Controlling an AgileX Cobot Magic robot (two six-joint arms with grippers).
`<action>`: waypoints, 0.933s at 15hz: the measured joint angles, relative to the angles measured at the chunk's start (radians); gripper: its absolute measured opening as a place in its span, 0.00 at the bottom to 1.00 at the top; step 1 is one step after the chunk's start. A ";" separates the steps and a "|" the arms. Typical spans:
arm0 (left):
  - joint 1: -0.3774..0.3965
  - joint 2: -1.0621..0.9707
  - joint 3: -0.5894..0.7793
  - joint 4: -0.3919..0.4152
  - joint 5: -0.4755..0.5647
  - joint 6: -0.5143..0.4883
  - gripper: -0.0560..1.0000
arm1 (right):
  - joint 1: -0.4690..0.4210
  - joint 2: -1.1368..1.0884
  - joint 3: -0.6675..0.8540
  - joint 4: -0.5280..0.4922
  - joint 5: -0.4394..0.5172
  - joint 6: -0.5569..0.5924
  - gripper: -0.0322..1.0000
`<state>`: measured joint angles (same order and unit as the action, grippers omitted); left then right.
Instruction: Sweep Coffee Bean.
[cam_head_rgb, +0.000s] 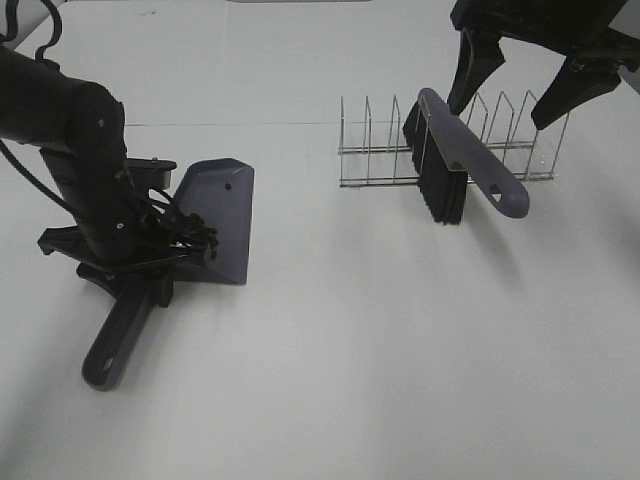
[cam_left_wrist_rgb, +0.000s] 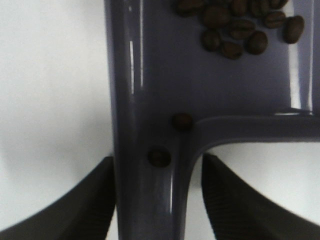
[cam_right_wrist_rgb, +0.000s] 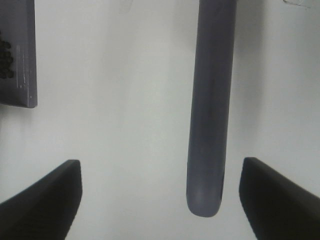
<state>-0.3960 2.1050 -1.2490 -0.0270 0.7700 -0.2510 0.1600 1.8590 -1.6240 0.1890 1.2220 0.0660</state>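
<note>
The grey dustpan (cam_head_rgb: 222, 205) lies flat on the white table at the left, its handle (cam_head_rgb: 112, 345) pointing toward the front edge. In the left wrist view the coffee bean cluster (cam_left_wrist_rgb: 240, 25) sits inside the pan, with two stray beans (cam_left_wrist_rgb: 182, 121) near the handle's root. My left gripper (cam_left_wrist_rgb: 157, 165) straddles the handle with its jaws slightly apart, a thin gap showing on one side. At the back right, the grey brush (cam_head_rgb: 455, 160) with black bristles leans in a wire rack (cam_head_rgb: 380, 150). My right gripper (cam_head_rgb: 502, 112) hangs wide open above the brush handle (cam_right_wrist_rgb: 210, 125).
The wire rack stands at the back right with thin upright dividers. A corner of the dustpan (cam_right_wrist_rgb: 20, 55) with dark beans shows at the edge of the right wrist view. The left arm's bulk covers the pan's left front part.
</note>
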 joint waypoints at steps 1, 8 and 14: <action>0.000 0.000 -0.003 -0.006 -0.001 0.000 0.61 | 0.000 0.000 0.000 0.001 0.000 0.000 0.77; 0.000 -0.051 -0.031 -0.009 0.141 0.036 0.72 | 0.000 0.000 0.000 0.006 0.000 0.000 0.77; 0.163 -0.229 -0.104 -0.055 0.247 0.205 0.72 | 0.000 0.000 0.000 -0.019 0.000 -0.004 0.77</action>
<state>-0.2330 1.8760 -1.3530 -0.0820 1.0170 -0.0460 0.1600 1.8590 -1.6240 0.1700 1.2220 0.0620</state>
